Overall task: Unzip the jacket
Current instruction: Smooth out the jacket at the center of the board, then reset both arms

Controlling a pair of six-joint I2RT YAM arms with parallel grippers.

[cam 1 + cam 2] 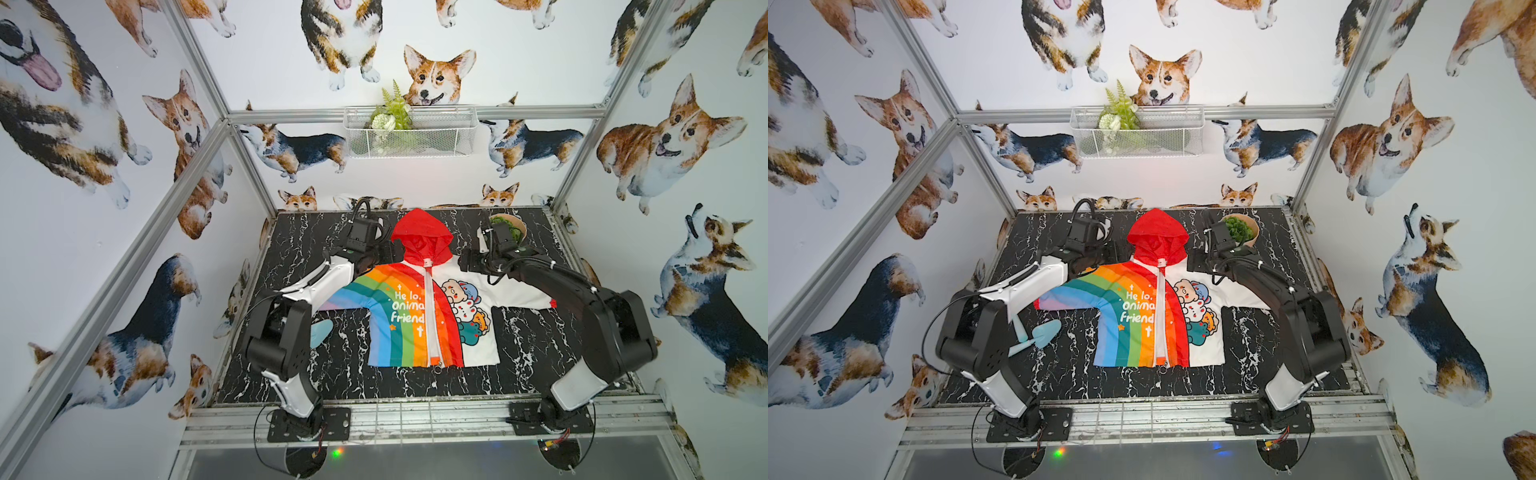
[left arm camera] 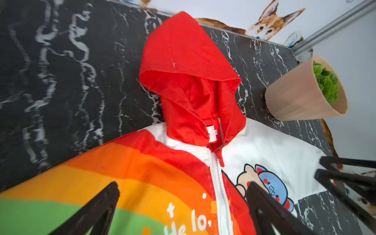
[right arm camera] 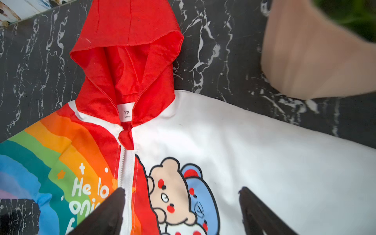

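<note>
Item: one jacket [image 1: 415, 307], which we find flat and face-up mid-table [image 1: 519, 365], red hood toward the back wall and sleeves out to both sides. Left gripper [image 2: 184, 184] at the rainbow shoulder, jaws spread, nothing between them. Right gripper [image 3: 182, 189] at the white shoulder, likewise spread and empty. Potted plant [image 2: 295, 97] near the hood.

There are two black claws (left claw [image 2: 183, 184], right claw [image 3: 182, 189]), one rainbow-and-white hooded jacket [image 1: 399, 316], one beige plant pot [image 2: 295, 95], one blue trowel [image 1: 1046, 334], one white wire basket [image 1: 436, 141].
</note>
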